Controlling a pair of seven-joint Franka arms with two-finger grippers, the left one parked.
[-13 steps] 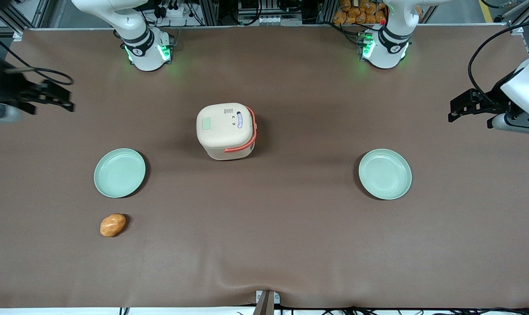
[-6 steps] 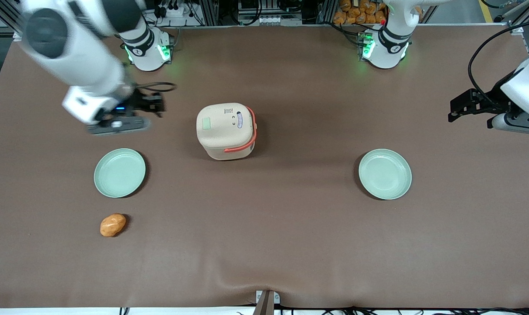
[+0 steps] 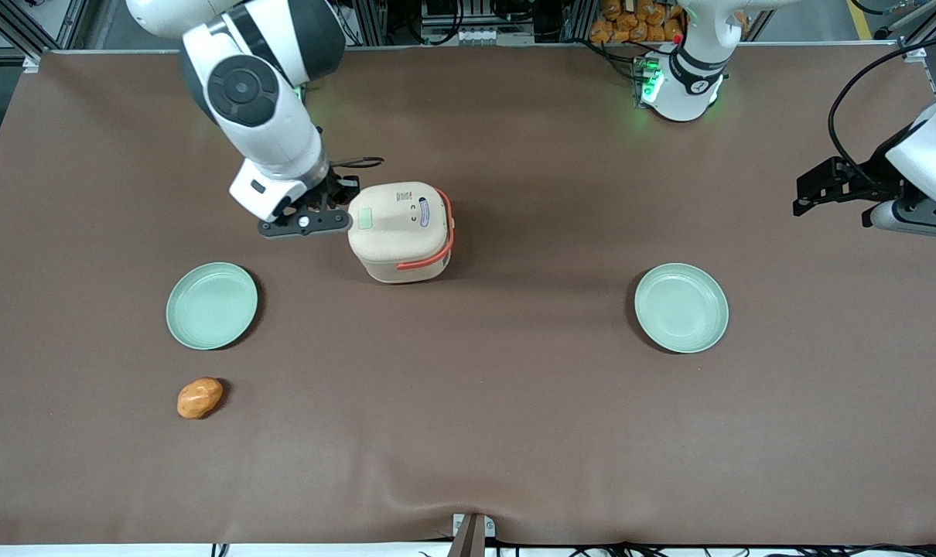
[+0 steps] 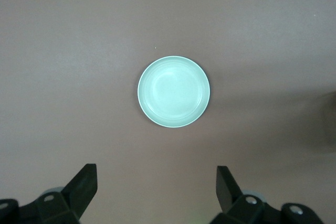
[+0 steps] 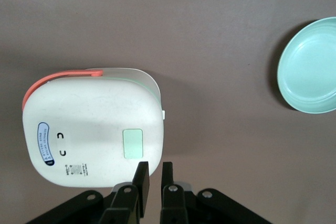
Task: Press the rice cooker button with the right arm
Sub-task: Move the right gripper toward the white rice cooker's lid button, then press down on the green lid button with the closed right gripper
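**Right arm poised beside the rice cooker lid**

The rice cooker (image 3: 400, 230) stands upright near the middle of the brown table (image 3: 514, 433), its orange handle band (image 3: 429, 259) lying along the lid edge toward the parked arm's end. The button (image 3: 365, 218), a pale green pad, sits on the beige lid near the edge toward the working arm's end; nothing touches it. The right arm (image 3: 255, 100) reaches down from its base, forearm angled toward the cooker. Its gripper (image 5: 153, 176) hangs just beside the lid edge closest to the button (image 5: 133, 144), fingers (image 5: 140, 178) drawn nearly together with only a thin slit between them, holding nothing. One green plate (image 3: 211, 305) lies nearer the front camera than the gripper, an orange lump (image 3: 199, 398) nearer still. A second green plate (image 3: 681, 308) lies toward the parked arm's end.
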